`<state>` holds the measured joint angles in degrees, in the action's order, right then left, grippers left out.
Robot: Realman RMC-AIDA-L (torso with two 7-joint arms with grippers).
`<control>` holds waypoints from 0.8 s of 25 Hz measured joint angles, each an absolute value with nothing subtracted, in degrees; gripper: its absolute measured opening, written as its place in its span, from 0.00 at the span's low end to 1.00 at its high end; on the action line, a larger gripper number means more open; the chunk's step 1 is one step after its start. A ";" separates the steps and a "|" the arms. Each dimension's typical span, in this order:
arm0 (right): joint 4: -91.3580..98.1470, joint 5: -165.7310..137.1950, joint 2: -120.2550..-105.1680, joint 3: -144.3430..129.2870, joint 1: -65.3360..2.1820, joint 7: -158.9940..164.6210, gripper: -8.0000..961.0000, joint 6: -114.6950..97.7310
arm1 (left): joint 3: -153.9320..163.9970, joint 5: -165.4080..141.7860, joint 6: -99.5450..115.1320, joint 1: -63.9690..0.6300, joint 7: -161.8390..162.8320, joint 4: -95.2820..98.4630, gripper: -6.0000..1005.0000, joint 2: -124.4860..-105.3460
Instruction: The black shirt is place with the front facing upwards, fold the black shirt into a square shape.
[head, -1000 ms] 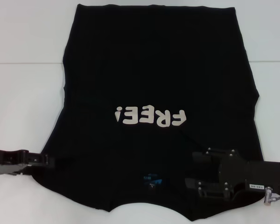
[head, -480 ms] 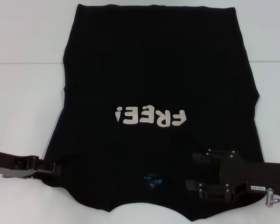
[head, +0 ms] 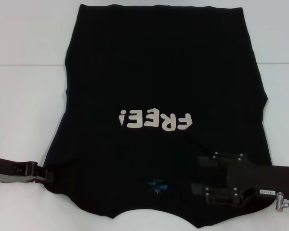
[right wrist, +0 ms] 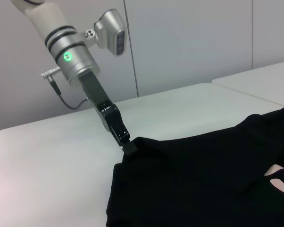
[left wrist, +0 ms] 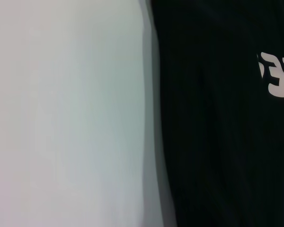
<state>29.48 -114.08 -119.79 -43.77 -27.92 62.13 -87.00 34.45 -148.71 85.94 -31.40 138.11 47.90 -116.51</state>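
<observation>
The black shirt [head: 159,72] lies flat on the white table with its white "FREE!" letters [head: 154,120] facing up and a small blue neck label [head: 156,185] near the front edge. My left gripper [head: 48,173] is at the shirt's near left edge. In the right wrist view, the left gripper [right wrist: 128,146] is closing on that edge, and the black shirt [right wrist: 203,179] rises to a small peak there. My right gripper [head: 198,175] rests open over the shirt's near right part, fingers spread. In the left wrist view the black shirt [left wrist: 217,142] borders bare table.
The white table [head: 24,96] extends to both sides of the shirt, with a seam line [head: 19,65] running across it farther back. A pale wall [right wrist: 189,42] stands behind the table's far side.
My left gripper slid in to the shirt's left edge, then drew back slightly. The right gripper shifted a little toward the front edge.
</observation>
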 joint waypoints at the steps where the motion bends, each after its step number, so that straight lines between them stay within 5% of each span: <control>1: 29.49 -114.07 -119.79 -43.58 -27.92 62.13 0.79 -87.09 | 34.45 -148.72 85.83 -31.40 138.00 47.85 0.50 -116.54; 8: 29.53 -114.01 -119.68 -42.47 -27.77 62.47 0.79 -87.32 | 34.18 -148.32 85.95 -31.21 137.29 47.82 0.11 -116.50; 14: 33.45 -114.17 -118.58 -42.08 -27.62 76.14 0.79 -87.85 | 34.03 -148.21 86.23 -31.06 137.00 47.85 0.03 -116.54; 20: 46.16 -120.55 -114.18 -42.50 -28.71 111.57 0.78 -91.15 | 33.74 -148.01 86.34 -31.02 135.22 47.94 0.03 -116.50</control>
<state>46.16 -120.55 -114.18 -42.50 -28.71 111.57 -91.15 33.74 -148.01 86.34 -31.02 135.22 47.94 -116.50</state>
